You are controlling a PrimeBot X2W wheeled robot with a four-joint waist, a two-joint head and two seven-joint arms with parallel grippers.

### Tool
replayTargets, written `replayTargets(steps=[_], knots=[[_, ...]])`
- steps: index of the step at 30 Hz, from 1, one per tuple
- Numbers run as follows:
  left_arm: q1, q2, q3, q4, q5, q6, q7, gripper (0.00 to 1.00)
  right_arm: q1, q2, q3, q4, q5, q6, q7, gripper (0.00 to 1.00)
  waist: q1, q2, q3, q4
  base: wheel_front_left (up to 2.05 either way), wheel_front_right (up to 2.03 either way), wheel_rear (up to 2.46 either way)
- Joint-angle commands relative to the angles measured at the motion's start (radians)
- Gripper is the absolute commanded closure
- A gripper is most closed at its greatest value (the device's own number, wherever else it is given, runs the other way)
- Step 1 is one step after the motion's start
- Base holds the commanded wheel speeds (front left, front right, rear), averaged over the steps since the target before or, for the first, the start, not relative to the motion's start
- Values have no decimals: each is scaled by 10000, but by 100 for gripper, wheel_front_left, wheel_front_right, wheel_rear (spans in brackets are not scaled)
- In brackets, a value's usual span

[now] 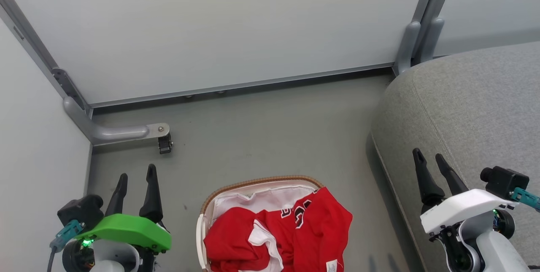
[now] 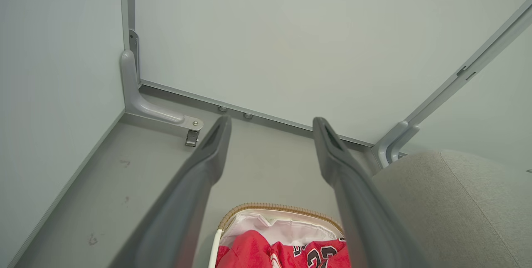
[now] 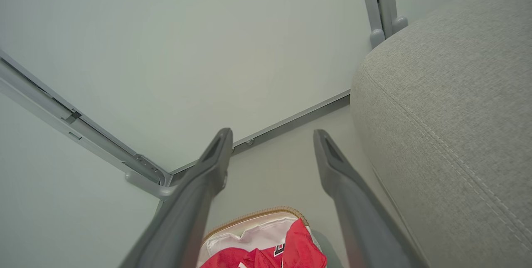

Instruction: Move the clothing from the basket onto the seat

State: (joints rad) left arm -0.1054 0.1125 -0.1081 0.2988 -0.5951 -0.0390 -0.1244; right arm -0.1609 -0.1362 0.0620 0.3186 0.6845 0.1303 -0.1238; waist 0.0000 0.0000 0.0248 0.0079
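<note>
1. A grey floor point(image 1: 270, 137) is boxed in by pale wall panels point(image 1: 211, 23). The basket point(image 1: 253, 180) stands on the floor, and the places below are given from it.
2. The clothing point(image 1: 312, 230) lies heaped in the basket on the white liner point(image 1: 270, 198). One red fold spills over the rim on the side toward the seat point(image 1: 472, 107).
3. The seat rises near the basket on the robot's right. The left hand point(image 1: 137, 171) hovers to the basket's left. The right hand point(image 1: 428, 154) hovers to the basket's right, before the seat's edge. Both hands are spread wide and empty.
4. The step in hand looks like the first reach. It would go best with one hand brought down over the thick middle of the heap. It should pinch only red cloth, not the liner, and lift high enough for trailing fabric to clear the rim.
5. The clothing is a red jersey with white trim. Its white inner side shows, along with part of a black-and-white number and a small white label point(image 1: 332, 265). It will likely drape limply and could snag on the woven rim.
</note>
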Motion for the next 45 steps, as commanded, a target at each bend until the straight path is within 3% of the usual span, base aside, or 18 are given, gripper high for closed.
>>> replayTargets(steps=[1,16,31,45], knots=[[-203,119,-77,-99,370,57,-103,0,-231,-83,23,-21,-334,5,-103,0,0,0,-10,4,0,0,0],[40,-120,-127,-144,1726,145,-478,0,-136,55,-61,268,-1885,4,-488,0,0,0,-23,28,0,0,0],[283,-412,-79,-219,3069,-63,-824,0,-96,258,-318,536,-3358,5,-823,0,0,0,41,65,0,0,0],[-1020,-606,-903,758,4081,-396,-1103,0,-1054,172,-52,-6,-4329,4,-1108,0,0,0,1946,-514,0,0,0]])
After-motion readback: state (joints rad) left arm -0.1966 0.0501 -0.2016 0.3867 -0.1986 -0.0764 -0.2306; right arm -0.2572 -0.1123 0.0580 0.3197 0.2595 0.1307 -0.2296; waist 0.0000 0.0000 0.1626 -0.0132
